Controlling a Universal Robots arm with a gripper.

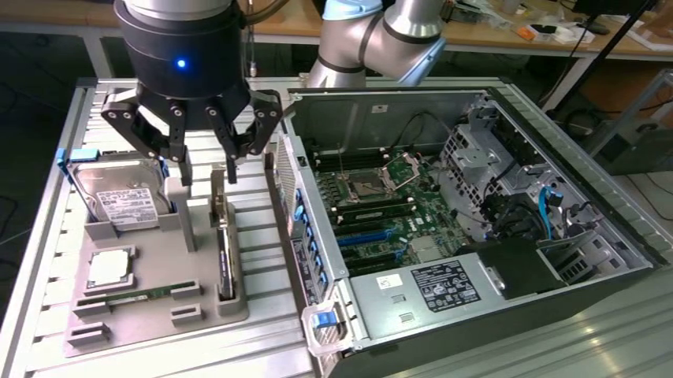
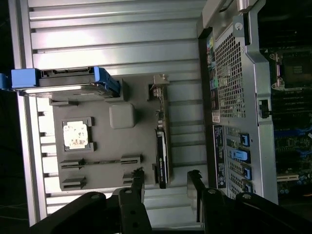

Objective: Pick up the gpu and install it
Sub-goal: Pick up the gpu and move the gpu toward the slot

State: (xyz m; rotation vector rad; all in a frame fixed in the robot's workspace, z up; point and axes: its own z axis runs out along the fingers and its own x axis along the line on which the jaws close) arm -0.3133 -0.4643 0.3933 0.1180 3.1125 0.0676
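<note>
From the exterior view, the gripper (image 1: 208, 172) hangs released, its claw spread wide just above the gpu (image 1: 224, 252). The card stands on edge in a slot of the grey tray (image 1: 158, 319) beside the open computer case (image 1: 452, 236), upright, I'd judge, so the claw can pinch its flat faces. In the wrist view the gpu (image 2: 161, 146) lines up between the two parted fingers (image 2: 137, 185), not yet gripped.

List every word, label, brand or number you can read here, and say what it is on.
No text is legible.
Hard drive, white label: print too small to read.
Computer case, black label: print too small to read.
White sticker beside it: too small to read.
</note>
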